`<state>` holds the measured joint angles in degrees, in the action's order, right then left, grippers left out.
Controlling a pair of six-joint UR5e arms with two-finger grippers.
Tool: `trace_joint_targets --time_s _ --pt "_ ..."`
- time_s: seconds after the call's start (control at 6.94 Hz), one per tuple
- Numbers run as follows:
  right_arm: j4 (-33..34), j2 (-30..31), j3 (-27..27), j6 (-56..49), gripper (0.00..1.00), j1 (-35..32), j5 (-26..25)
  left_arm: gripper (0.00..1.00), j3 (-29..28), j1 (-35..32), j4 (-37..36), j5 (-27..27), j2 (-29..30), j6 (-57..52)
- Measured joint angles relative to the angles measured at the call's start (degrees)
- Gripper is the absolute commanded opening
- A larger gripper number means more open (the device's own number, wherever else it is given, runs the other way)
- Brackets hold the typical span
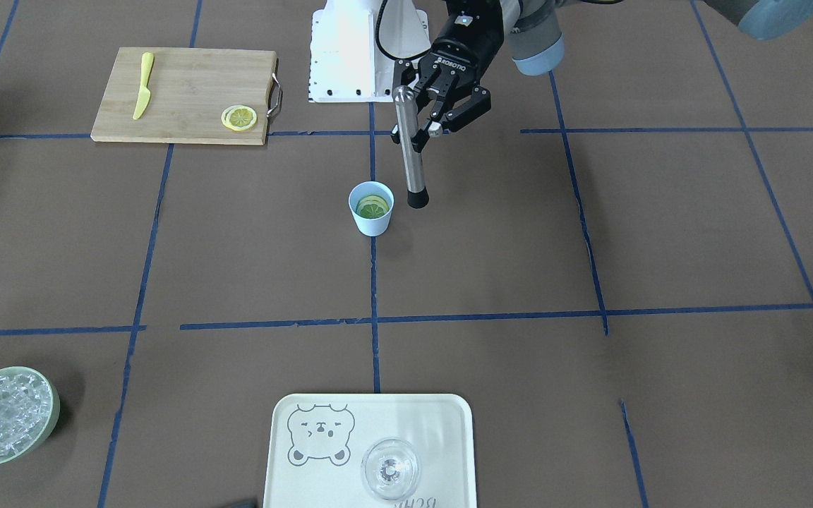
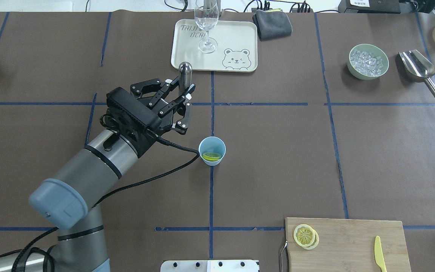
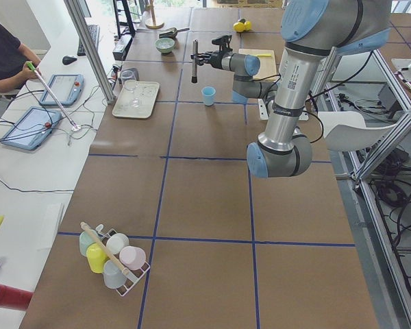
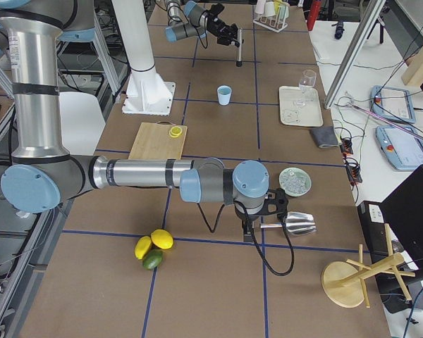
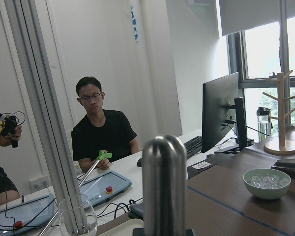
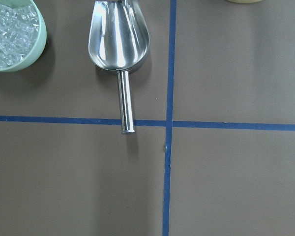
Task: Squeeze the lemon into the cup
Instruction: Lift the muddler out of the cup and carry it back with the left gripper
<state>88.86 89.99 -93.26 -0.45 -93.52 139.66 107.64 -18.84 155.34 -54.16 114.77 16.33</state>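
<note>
The light-blue cup (image 1: 370,215) stands at the table's middle, also in the overhead view (image 2: 212,145). A lemon slice (image 1: 372,206) lies inside it, seen from overhead too (image 2: 212,156). My left gripper (image 1: 417,120) is shut on a steel muddler (image 1: 411,152) with a black tip, held upright. The tip hangs higher than the cup and away from its rim, on the left arm's side. The muddler's rounded top shows at the bottom centre of the left wrist view (image 5: 164,187). My right gripper (image 4: 257,222) shows only in the exterior right view, above a metal scoop (image 6: 119,39); it is open.
A cutting board (image 1: 188,77) holds more lemon slices (image 1: 239,117) and a yellow knife (image 1: 143,85). A green bowl of ice (image 1: 4,413), a bear tray (image 1: 350,451) with a clear glass (image 1: 390,469) and a grey cloth (image 2: 272,23) sit along the far side.
</note>
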Motion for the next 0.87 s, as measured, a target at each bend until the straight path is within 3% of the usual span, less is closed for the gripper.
trace_joint_targets --time_s 0.58,0.87 --pt "0.00 0.02 -0.04 0.01 1.00 0.00 -0.10 0.00 10.18 -1.37 -0.60 -13.71 -14.82 10.63" --pt "0.00 0.34 0.00 -0.01 1.00 0.00 -0.19 0.00 15.58 -4.65 -9.40 -21.48 -18.36 17.55"
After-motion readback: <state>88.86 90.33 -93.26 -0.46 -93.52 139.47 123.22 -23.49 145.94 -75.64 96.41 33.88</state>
